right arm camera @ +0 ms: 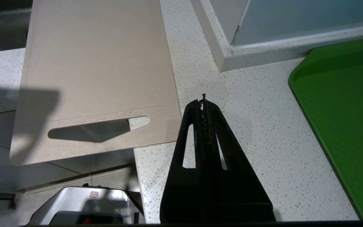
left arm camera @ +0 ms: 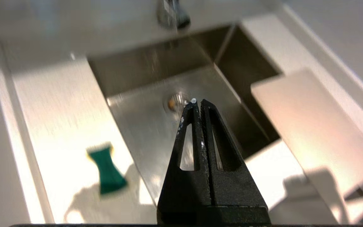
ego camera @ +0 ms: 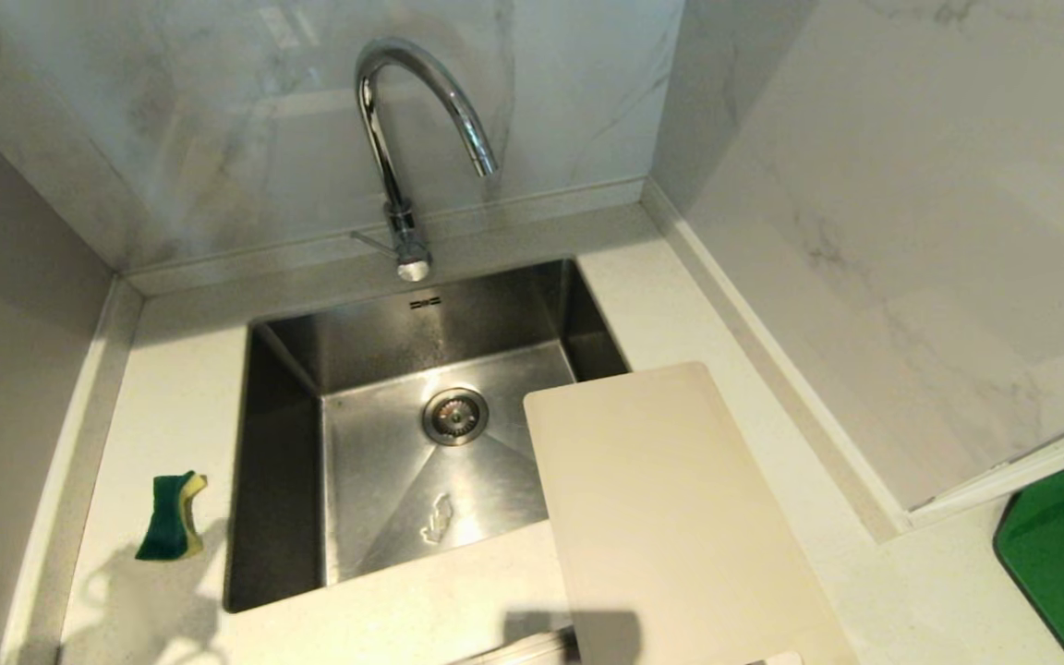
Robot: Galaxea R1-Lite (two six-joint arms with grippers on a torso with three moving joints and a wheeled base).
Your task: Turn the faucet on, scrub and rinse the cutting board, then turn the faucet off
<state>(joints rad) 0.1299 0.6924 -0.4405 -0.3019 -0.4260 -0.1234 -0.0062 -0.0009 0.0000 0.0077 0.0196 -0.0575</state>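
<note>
While the board (ego camera: 680,517) overhangs the sink (ego camera: 283,443), both grippers, left (left arm camera: 198,101) and right (right arm camera: 203,100), are pressed together, empty.

Cream cutting board (ego camera: 671,517), green-yellow sponge (ego camera: 172,517), chrome faucet (ego camera: 403,139)

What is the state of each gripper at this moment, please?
Left gripper: closed, holding nothing, above the sink.
Right gripper: closed, holding nothing, over the countertop beside the cutting board.
</note>
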